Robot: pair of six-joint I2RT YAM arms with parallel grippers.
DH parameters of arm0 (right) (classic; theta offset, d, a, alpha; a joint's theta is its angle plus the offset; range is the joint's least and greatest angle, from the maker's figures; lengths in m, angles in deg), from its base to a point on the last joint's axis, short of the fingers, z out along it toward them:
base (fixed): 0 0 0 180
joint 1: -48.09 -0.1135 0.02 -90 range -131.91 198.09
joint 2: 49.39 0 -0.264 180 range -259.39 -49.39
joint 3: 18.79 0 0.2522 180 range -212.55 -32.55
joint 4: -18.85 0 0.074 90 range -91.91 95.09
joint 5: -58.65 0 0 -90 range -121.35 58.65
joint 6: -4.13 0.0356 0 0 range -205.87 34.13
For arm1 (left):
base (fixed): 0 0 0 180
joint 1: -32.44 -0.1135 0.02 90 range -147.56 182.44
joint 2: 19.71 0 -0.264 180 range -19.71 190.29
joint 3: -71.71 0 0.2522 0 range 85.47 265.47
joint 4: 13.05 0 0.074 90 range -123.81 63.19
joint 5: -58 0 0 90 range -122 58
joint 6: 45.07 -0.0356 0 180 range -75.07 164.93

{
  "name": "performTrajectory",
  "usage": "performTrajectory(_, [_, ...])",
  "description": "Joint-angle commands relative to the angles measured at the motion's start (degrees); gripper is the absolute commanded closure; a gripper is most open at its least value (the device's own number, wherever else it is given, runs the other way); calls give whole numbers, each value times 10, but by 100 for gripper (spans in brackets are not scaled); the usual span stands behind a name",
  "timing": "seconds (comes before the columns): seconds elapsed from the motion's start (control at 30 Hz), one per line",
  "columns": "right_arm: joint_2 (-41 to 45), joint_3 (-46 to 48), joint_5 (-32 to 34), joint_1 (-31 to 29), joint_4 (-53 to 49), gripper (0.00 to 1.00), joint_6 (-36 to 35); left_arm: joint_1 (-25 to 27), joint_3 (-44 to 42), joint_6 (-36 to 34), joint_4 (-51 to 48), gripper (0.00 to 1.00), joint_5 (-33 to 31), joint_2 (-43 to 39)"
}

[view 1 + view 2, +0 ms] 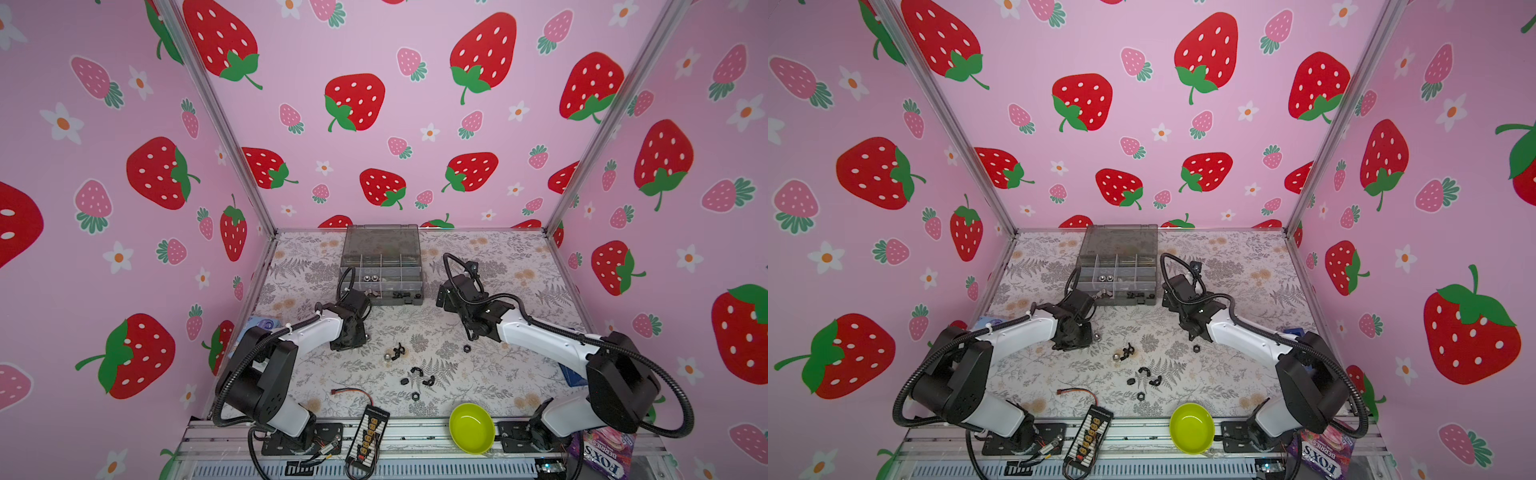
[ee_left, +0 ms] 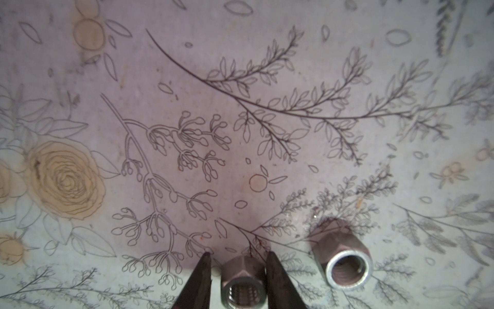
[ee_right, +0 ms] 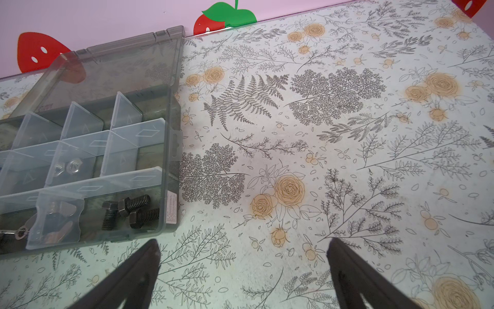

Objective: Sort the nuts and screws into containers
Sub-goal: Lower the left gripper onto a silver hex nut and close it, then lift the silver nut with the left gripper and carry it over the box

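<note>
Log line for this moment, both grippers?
left gripper: open, straddling silver nut | right gripper: open, empty, near organizer box

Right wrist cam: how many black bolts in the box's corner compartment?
3, all loose in the organizer box's corner compartment: one bolt nearest the divider, one bolt in the middle, one bolt nearest the outer wall. Other compartments are partly hidden by dividers.

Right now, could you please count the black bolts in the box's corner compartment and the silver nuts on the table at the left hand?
Black bolts: 3
Silver nuts: 2
Total: 5
</note>
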Motion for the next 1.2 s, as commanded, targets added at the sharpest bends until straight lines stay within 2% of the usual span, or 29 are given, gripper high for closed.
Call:
performTrajectory(0.0, [-8, -14, 6, 2, -7, 0, 11, 0, -20, 0, -30, 64, 50, 17])
performTrajectory(0.27, [-9, -14, 5, 2, -5, 0, 10, 1, -32, 0, -21, 64, 79, 15])
performTrajectory(0.5, [-10, -13, 3, 2, -6, 0, 11, 1, -27, 20, -43, 64, 47, 23])
performTrajectory(0.67, [-8, -12, 7, 2, -7, 0, 11, 0, -16, 34, -63, 68, 22, 36])
performTrajectory(0.83, [-5, -10, 10, 1, -9, 0, 11, 0, -12, 33, -70, 69, 22, 47])
performTrajectory(0.97, [-5, -8, 12, 2, -9, 0, 12, 0, -13, 34, -72, 76, 25, 40])
performTrajectory(1.17, [-6, -5, 13, 1, -9, 0, 13, 0, -10, 39, -70, 76, 25, 17])
